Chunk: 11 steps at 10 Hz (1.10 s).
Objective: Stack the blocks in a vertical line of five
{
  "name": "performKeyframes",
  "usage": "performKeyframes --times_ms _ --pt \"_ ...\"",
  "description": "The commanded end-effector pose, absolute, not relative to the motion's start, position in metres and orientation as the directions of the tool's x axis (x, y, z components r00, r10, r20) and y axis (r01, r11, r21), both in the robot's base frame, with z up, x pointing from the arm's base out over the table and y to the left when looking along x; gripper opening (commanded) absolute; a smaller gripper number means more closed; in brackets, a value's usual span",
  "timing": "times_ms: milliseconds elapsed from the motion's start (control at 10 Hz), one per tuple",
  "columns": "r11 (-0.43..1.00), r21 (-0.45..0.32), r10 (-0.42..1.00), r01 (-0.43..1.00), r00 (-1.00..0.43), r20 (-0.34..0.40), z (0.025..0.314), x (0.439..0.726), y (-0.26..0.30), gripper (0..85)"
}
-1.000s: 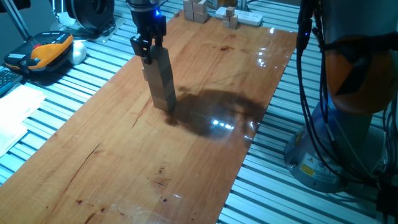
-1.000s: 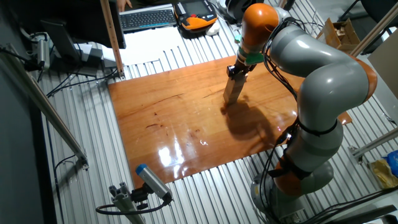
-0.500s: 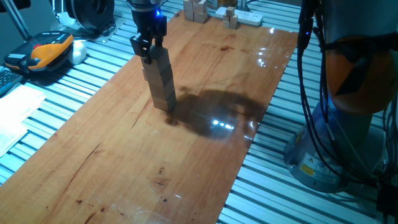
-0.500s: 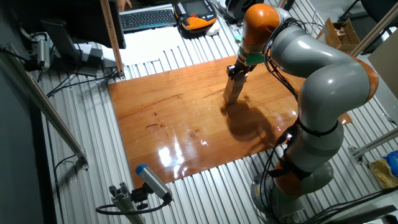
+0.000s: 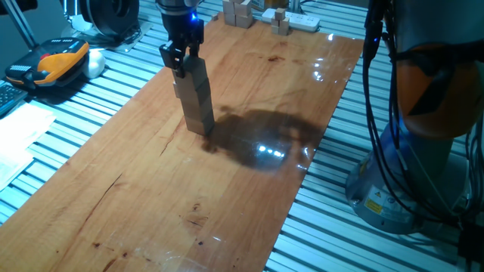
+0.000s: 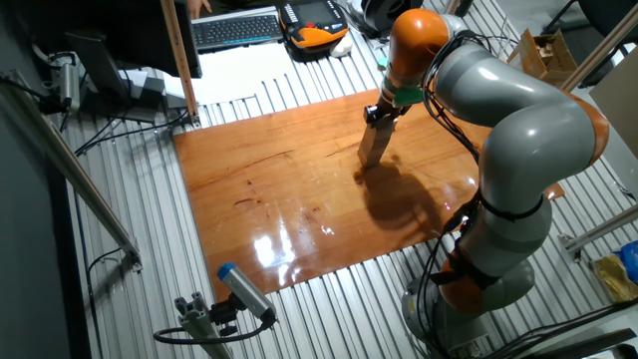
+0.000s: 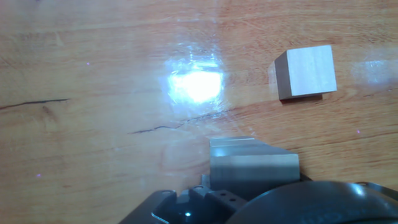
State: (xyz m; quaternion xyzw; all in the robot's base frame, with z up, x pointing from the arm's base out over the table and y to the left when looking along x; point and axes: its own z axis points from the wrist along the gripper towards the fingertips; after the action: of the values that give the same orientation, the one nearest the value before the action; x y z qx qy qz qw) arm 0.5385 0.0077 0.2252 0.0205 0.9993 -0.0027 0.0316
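Bench (image 5: 249,189) of glossy reddish wood fills the scene, resting on a ribbed aluminium frame (image 6: 130,259) and catching bright glare from overhead lights. KUKA arm (image 6: 518,130), grey with orange joints, reaches from its base beside the board over to the far half. Keyboard (image 6: 234,28) and an orange-and-black handset (image 5: 57,62) lie off the board on the frame. Tower of blocks (image 5: 195,98), pale unfinished wood, stands upright on the board, its cubes slightly out of line with one another; the exact count cannot be read from either fixed view. Claw (image 5: 180,62) sits at the top of the tower, its dark fingers on either side of the uppermost cube; whether they pinch it or stand just clear of it cannot be told. Cluster of smaller-looking wooden blocks (image 5: 239,13) sits well apart at the far end. In the hand view, the top face of a single wooden cube (image 7: 306,71) appears, with another block, at the claw's fingers, below it.
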Motion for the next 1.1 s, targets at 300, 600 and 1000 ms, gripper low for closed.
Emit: performKeyframes --times_ms 300,600,1000 --pt "0.999 -0.003 0.042 0.043 -0.997 -0.069 0.2243 0.5392 0.0094 68.0" --pt "0.999 0.000 0.045 0.045 -0.996 -0.078 0.2239 0.5393 0.0100 68.0" --pt "0.998 0.002 0.062 0.062 -0.993 -0.104 0.2248 0.5386 0.0095 85.0"
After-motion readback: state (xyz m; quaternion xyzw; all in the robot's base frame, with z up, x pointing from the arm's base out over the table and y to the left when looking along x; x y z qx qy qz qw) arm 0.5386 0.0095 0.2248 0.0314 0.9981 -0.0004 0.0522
